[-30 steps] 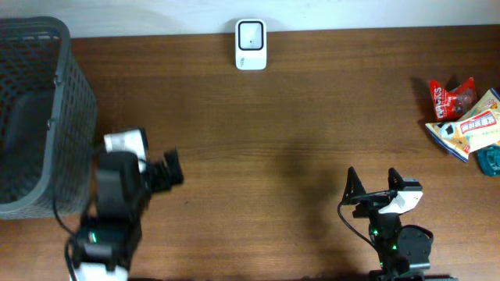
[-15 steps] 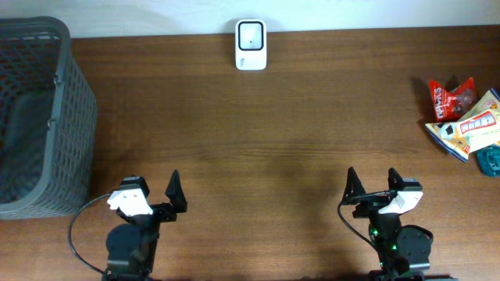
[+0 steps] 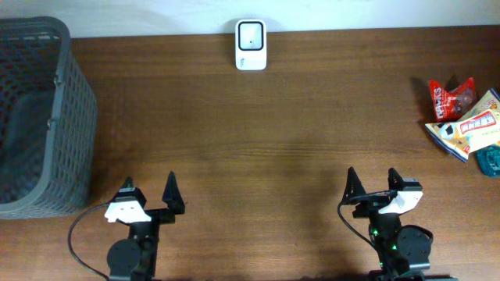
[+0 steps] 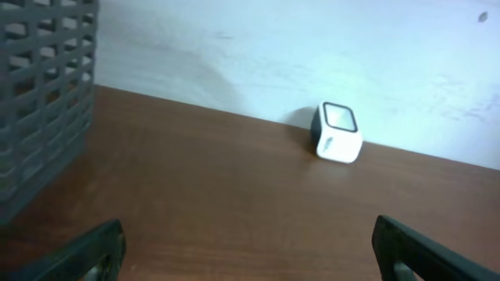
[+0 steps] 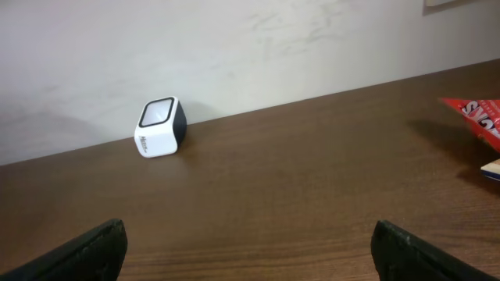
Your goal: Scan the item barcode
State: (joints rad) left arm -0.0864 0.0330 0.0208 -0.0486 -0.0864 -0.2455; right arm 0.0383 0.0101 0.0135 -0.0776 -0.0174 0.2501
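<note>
At the near edge of the wooden table (image 3: 273, 140), around 7 o'clock, the left gripper (image 3: 148, 187) is hovering raised with its jaws spread wide, released and grasping nothing. In its wrist view its dark fingers (image 4: 86, 250) are showing only at the lower corners, with bare wood between them. Around 5 o'clock the right gripper (image 3: 372, 181) is hovering the same way, jaws apart and nothing between them, its fingers (image 5: 86, 250) likewise framing bare wood. Both are pointing toward 12 o'clock and are well apart from each other.

Farther out, at 9 to 10 o'clock, a dark grey mesh basket (image 3: 78, 117) is standing at the left edge and running out of the picture.

Across the table, at 2 to 3 o'clock by the right edge, the items are lying in a small pile. A red packet (image 3: 451, 97) is lying on the far side. A white-and-yellow packet (image 3: 473, 125) is touching it on the near side. A teal object (image 3: 491, 160), nearest of the three, is being cut off by the picture's edge. No barcode is showing clearly enough to make out. The pile is lying well apart from both grippers.

Farthest away, at 12 o'clock, the white barcode scanner (image 3: 251, 44) with its dark window is standing at the table's far edge, just against the pale wall (image 3: 351, 12). From the left wrist it is appearing toward 1 o'clock, from the right wrist toward 11 o'clock, and it is standing well apart from the packets.
</note>
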